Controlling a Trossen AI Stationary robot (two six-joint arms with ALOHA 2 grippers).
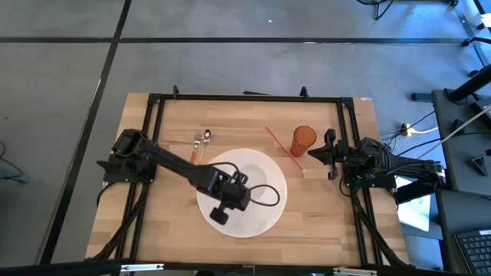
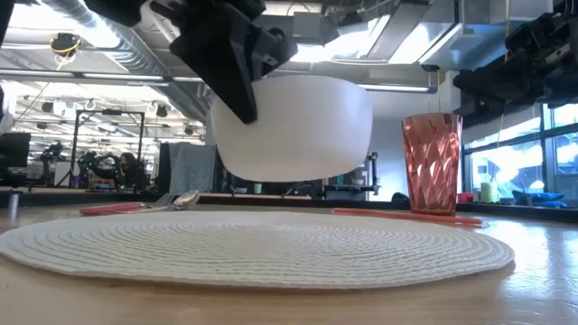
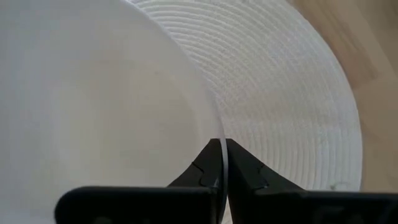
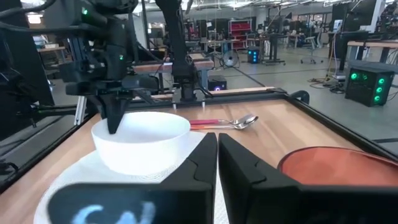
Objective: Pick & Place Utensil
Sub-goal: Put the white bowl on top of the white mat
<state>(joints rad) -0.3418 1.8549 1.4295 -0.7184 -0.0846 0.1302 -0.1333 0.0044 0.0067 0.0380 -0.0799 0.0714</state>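
While left pincer (image 1: 230, 201) clamps bowl (image 2: 291, 126) rim — spoon (image 1: 202, 141) lies bowl-end away from placemat (image 1: 265, 218); right pincer (image 1: 331, 156) together.

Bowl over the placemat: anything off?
Nothing damaged or spilled. The white bowl hangs upright, clear above the round placemat, its rim pinched in the left claw. Spoon and red cup sit undisturbed.

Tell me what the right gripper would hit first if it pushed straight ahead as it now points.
Probably the white bowl held above the placemat by the left gripper; the right gripper points toward it, depth unclear.
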